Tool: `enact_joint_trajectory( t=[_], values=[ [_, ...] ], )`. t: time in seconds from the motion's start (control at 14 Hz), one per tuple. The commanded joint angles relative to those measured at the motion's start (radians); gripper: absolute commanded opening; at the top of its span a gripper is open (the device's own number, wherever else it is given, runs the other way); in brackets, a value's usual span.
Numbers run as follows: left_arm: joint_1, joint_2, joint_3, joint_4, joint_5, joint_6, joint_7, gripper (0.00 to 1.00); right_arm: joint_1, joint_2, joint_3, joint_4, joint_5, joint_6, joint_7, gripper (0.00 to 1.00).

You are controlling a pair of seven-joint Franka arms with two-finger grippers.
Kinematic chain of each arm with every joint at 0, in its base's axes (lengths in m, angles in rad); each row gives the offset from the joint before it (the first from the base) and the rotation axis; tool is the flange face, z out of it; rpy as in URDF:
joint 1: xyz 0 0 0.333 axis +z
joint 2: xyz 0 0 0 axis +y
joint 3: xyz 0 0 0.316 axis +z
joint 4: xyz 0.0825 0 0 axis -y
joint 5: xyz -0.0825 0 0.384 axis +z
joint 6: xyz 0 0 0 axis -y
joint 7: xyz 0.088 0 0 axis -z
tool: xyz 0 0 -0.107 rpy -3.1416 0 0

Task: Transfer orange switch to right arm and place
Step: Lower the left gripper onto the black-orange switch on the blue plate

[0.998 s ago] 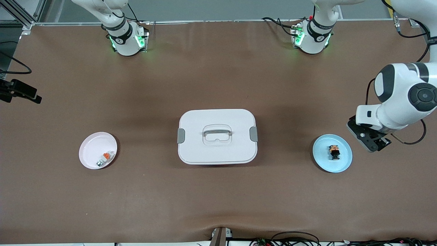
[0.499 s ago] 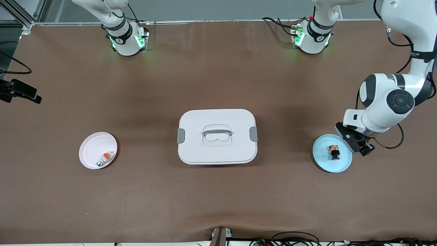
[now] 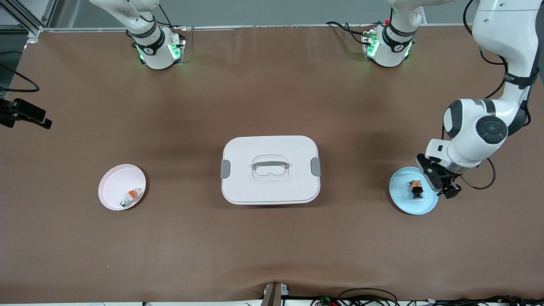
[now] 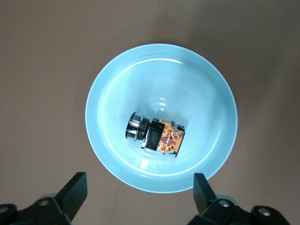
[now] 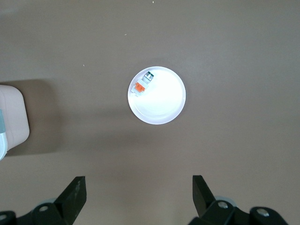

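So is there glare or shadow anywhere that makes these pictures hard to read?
Front view: even light, with a soft shadow on the table around the white lidded box. Left wrist view: sharp, with small bright glints on the blue plate near the orange switch. Right wrist view: the white plate is washed out by glare.

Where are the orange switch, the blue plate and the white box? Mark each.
orange switch [image 4: 157, 134]: left wrist view, on its black and orange body.
blue plate [image 4: 206, 93]: left wrist view, on its bare inner wall.
white box [image 3: 242, 187]: front view, on the flat lid near a corner.
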Motion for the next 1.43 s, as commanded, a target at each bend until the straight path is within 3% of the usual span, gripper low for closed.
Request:
enact_joint_trajectory(
  t=[0.0,0.14,0.5,1.35],
  values=[
    [0.031,0.047,-0.028,-0.009,0.007,0.086,0.049,1.00,0.000,0.006,-0.001,0.016,0.012,-0.011,-0.002,1.00],
    [0.060,0.058,-0.051,-0.018,0.007,0.097,0.085,1.00,0.000,0.006,-0.001,0.016,0.012,-0.011,-0.002,1.00],
    [0.232,0.128,-0.206,-0.026,0.007,0.168,0.166,1.00,0.000,0.006,-0.001,0.016,0.012,-0.011,-0.002,1.00],
    [0.232,0.178,-0.215,0.019,0.018,0.197,0.272,1.00,-0.003,0.006,-0.001,0.016,0.012,-0.011,-0.002,1.00]
  ],
)
